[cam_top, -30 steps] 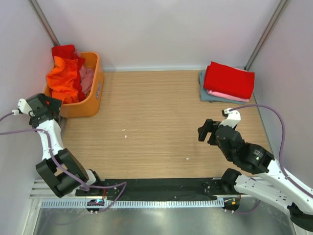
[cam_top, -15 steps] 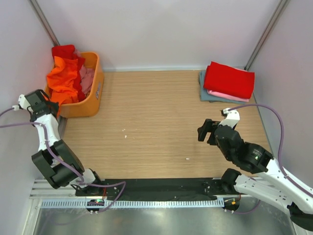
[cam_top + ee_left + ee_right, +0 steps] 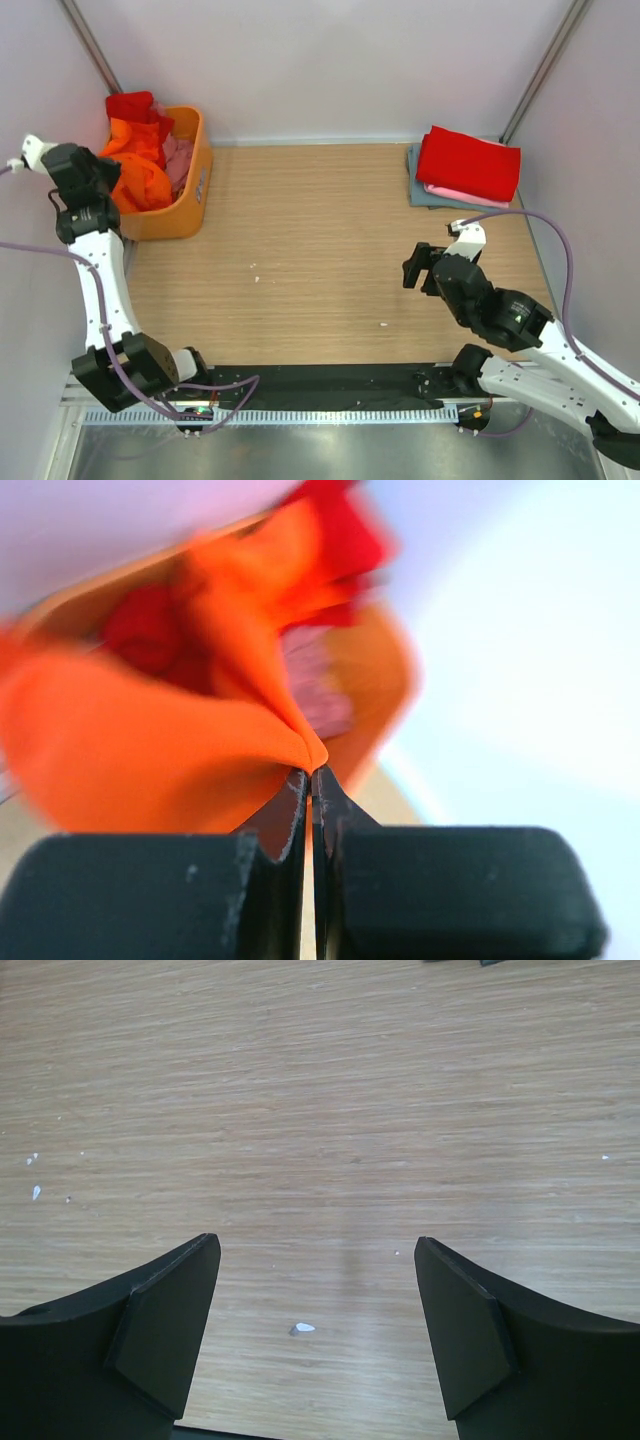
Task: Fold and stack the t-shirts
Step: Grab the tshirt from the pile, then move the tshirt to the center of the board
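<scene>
Upper left, the left jaws, open a second ago, have swung up and now pinch the orange t-shirt (image 3: 150,750) in the basket (image 3: 196,190), while lower right the right jaws stay spread above the bench (image 3: 300,250).

Surface: a light wooden table (image 3: 320,250), its grain running left to right in the top view. We take the orange plastic basket (image 3: 195,200) as landmark; it stands directly on the wood at the far left corner.

Well to the right of the basket, at about the same depth, we log a folded stack of t-shirts (image 3: 468,163). Its bottom layer, a grey-blue shirt (image 3: 416,188), lies flat on the table.

To the right of the basket and nearer the arm bases, we note a small white speck (image 3: 256,278). A second speck (image 3: 384,324) lies farther right and nearer still.

A black strip (image 3: 330,380) runs along the table's near edge, well short of the basket.
</scene>
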Motion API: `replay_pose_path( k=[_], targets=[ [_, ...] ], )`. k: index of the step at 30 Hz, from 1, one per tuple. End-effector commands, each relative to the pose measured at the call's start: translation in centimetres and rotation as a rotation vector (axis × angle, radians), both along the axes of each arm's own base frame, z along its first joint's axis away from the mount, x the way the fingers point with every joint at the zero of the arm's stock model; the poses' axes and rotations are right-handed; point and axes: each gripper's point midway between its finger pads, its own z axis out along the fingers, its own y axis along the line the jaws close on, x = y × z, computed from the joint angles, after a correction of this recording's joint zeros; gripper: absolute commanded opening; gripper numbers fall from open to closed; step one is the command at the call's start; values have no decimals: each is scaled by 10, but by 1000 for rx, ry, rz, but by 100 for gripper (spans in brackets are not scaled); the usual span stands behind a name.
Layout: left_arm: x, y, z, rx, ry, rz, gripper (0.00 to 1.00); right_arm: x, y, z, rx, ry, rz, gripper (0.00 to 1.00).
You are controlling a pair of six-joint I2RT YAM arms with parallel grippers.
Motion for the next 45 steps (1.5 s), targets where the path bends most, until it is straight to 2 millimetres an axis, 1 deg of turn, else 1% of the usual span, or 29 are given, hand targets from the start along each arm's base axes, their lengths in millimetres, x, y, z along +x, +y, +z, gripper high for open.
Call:
replay_pose_path(
  k=[1,2,3,4,5,6,7,10,14,15,17,19,20,21,23,24,25,27,29,30,31,34,36,37,39,40,41,42,45],
  targets=[
    [8,-40,102,111,-217,-124,0,7,-6,7,-19,-41,-46,85],
    [13,-61,119,120,-250,-211,0,7,-10,6,-27,-42,-68,85],
    [21,-95,156,177,-306,-330,0,8,-15,9,-19,-49,-103,85],
    [19,-120,176,222,-328,-413,0,7,-19,8,-32,-45,-121,85],
    [15,-138,179,243,-286,-464,0,8,-26,11,-37,-59,-152,85],
    [1,-171,215,323,-347,-551,0,7,-28,15,-16,-69,-168,85],
    [-12,-190,228,325,-391,-628,0,6,-31,15,-13,-73,-178,85],
    [-50,-207,262,324,-508,-694,0,4,-40,22,21,-108,-212,86],
    [-80,-235,266,306,-570,-843,0,1,-54,29,54,-143,-272,86],
    [-82,-248,249,283,-549,-935,0,1,-56,31,61,-151,-280,86],
    [-92,-261,239,244,-569,-1008,0,0,-60,33,71,-163,-296,86],
    [-94,-261,202,182,-494,-1012,3,0,-60,33,78,-168,-296,87],
    [-91,-261,186,138,-461,-1009,9,0,-59,32,76,-164,-294,87],
    [-83,-265,148,66,-380,-1035,16,0,-59,31,70,-161,-289,87],
    [-77,-278,101,-61,-278,-1099,54,2,-46,27,51,-134,-222,87],
    [-73,-291,56,-132,-176,-1173,68,1,-33,25,43,-116,-150,87],
    [-75,-296,31,-164,-102,-1193,99,4,-15,28,71,-119,-77,87],
    [-89,-303,-4,-138,-5,-1221,100,-2,24,10,83,-24,100,88],
    [-98,-289,-18,-83,43,-1143,100,-11,62,-4,131,80,251,86],
    [-101,-282,-24,-30,60,-1112,100,-12,76,-23,123,158,271,84],
    [-110,-276,-20,8,48,-1086,100,-14,94,-27,155,181,319,84],
    [-126,-251,-40,81,156,-979,100,-30,140,-48,153,216,431,87],
    [-135,-243,-57,89,210,-939,100,-30,163,-44,143,209,470,89],
    [-142,-239,-65,90,236,-926,100,-29,178,-57,101,241,493,90],
    [-154,-228,-75,117,257,-869,100,-37,218,-46,96,241,581,90],
    [-161,-222,-80,125,278,-840,100,-39,235,-68,25,278,603,90],
    [-168,-215,-78,151,268,-806,100,-48,263,-50,39,252,662,90],
    [-169,-197,-75,180,277,-696,100,-50,275,-52,21,253,679,90],
    [-183,-191,-62,208,221,-661,100,-46,313,-75,-40,286,698,89]
  ],
)
